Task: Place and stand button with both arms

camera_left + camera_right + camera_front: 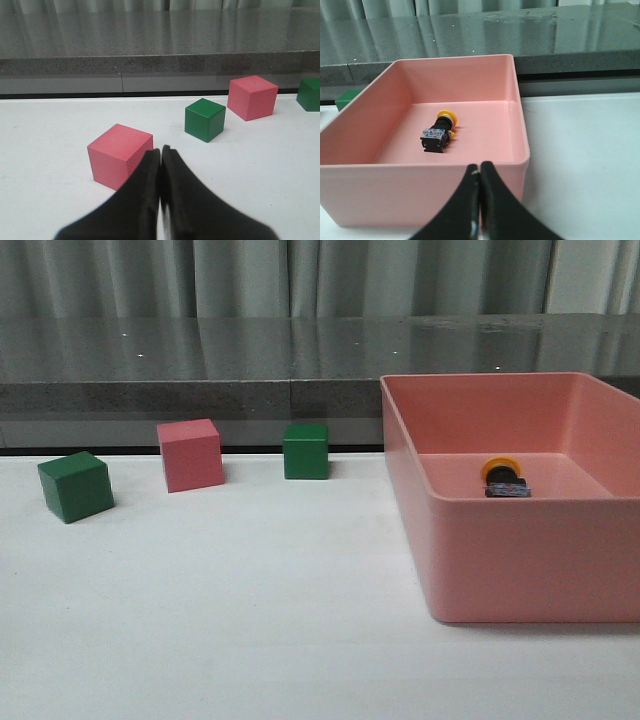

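One button [505,480] lies on its side on the floor of the one pink bin [520,570] at the right: yellow-orange mushroom cap pointing to the far side, black cylindrical body, blue-and-clear block base toward the near side. My left gripper [160,152] and right gripper [479,169] are both pressed closed with nothing held, the right one just at the bin's near wall. Cube count: two green cubes [75,486] [305,451] and two pink cubes [120,155] [190,454] on the white table [250,620], left of the bin.
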Motion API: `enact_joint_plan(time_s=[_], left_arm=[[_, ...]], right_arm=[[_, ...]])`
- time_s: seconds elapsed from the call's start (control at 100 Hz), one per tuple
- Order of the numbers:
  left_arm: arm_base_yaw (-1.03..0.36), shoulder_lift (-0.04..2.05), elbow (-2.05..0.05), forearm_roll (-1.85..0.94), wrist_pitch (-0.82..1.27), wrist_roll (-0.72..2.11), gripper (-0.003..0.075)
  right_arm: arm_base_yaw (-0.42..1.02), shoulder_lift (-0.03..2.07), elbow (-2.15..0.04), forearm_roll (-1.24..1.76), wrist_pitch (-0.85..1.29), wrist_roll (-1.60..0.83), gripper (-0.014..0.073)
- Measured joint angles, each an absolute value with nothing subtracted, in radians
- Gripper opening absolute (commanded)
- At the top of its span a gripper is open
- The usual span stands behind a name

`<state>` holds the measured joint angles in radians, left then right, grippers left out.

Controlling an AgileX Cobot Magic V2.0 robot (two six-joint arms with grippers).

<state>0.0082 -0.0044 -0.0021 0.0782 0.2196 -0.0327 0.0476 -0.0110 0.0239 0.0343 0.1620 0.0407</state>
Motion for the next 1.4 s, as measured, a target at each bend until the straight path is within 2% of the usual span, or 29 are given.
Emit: enact_joint_plan(time_s=[0.29, 0.47, 0.65, 0.79, 0.98, 1.27, 1.34, 1.4], left_arm=[[0.008, -0.004, -0.002, 0.078, 0.220, -0.033, -0.0020], [0.008, -0.004, -0.002, 0.078, 0.220, -0.033, -0.0020], [0.008, -0.004, -0.002, 0.078, 0.220, -0.033, -0.0020], [0.008, -0.004, -0.002, 0.078, 0.220, -0.033, -0.0020], [0.008, -0.004, -0.002, 0.078, 0.220, -0.033, -0.0020], [0.008, -0.004, -0.002, 0.078, 0.220, -0.033, -0.0020], [0.008, -0.004, -0.002, 0.078, 0.220, -0.033, -0.0020], [0.008, -0.004, -0.002, 0.078, 0.220, -0.033, -0.0020]], right_arm=[[0.048, -0.011, 0.024, 0.034, 0.153, 0.041, -0.0076], [0.048, -0.011, 0.023, 0.034, 0.076, 0.041, -0.0076], [0.048, 0.022, -0.164, 0.044, 0.231, 0.041, -0.0076], [0.048, 0.193, -0.391, 0.046, 0.419, 0.041, -0.0076], [0.048, 0.535, -0.663, 0.064, 0.620, 0.018, -0.0076], [0.048, 0.934, -0.863, 0.196, 0.566, 0.012, -0.0067], [0.049, 1.019, -0.890, 0.202, 0.538, 0.000, -0.0023], [0.065, 1.088, -0.911, 0.202, 0.516, -0.036, 0.0058]])
